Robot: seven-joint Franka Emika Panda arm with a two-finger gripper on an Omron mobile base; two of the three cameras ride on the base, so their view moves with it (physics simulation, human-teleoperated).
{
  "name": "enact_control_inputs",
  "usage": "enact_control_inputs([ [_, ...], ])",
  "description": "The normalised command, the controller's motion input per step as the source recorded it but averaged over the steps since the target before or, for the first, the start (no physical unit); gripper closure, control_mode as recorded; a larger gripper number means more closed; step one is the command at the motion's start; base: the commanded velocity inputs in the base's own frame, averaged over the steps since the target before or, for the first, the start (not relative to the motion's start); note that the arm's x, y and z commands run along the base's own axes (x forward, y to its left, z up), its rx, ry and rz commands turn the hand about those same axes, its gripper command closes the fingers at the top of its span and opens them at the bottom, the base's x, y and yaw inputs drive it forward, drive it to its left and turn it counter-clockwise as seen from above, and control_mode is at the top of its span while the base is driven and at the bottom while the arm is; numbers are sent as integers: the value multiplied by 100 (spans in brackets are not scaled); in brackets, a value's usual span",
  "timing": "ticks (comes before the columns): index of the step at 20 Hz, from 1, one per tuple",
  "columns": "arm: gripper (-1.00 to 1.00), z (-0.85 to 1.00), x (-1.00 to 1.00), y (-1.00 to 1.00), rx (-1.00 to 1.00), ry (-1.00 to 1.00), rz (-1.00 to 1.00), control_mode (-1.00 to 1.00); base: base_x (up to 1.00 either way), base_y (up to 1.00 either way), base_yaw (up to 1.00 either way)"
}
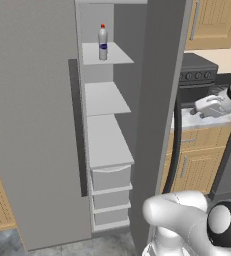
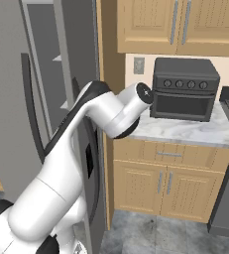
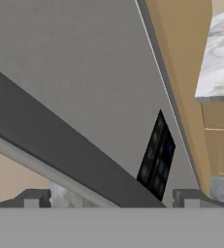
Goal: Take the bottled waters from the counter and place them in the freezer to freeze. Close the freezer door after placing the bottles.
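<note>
In the left base view the freezer stands open, its door swung out to the right. One bottled water, red-capped with a blue label, stands upright on the top shelf. The gripper points left, toward the freezer's open door, over the marble counter.

In the right base view the arm bends across the fridge front, beside the counter that carries the black toaster oven.

In the hand view the two finger tips stand wide apart, released, with nothing between them. Beyond them lie the grey fridge face with its black panel, and a marble edge at the upper right.

The teal-capped bottle may sit somewhere off these views; I cannot place it. The arm passes close to the fridge, so a wide swing could strike the door or its handle, and a hurried reach could topple the bottle.
</note>
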Motion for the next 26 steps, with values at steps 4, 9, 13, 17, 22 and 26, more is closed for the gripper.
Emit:
enact_control_inputs([
  [4, -100, 0, -25, 9, 4, -3, 7, -100, 0, 0, 0],
  [9, -100, -4, -4, 28, 1, 0, 9, -100, 0, 0, 0],
  [13, -100, -7, 3, 37, 0, 0, 10, -100, 0, 0, 0],
  [17, -100, -6, 8, 11, 0, 0, 10, -100, 0, 0, 0],
  [22, -100, -8, 11, 0, 0, 0, 10, -100, 0, 0, 0],
  [26, -100, -15, 16, 3, 0, 0, 13, -100, 0, 0, 0],
])
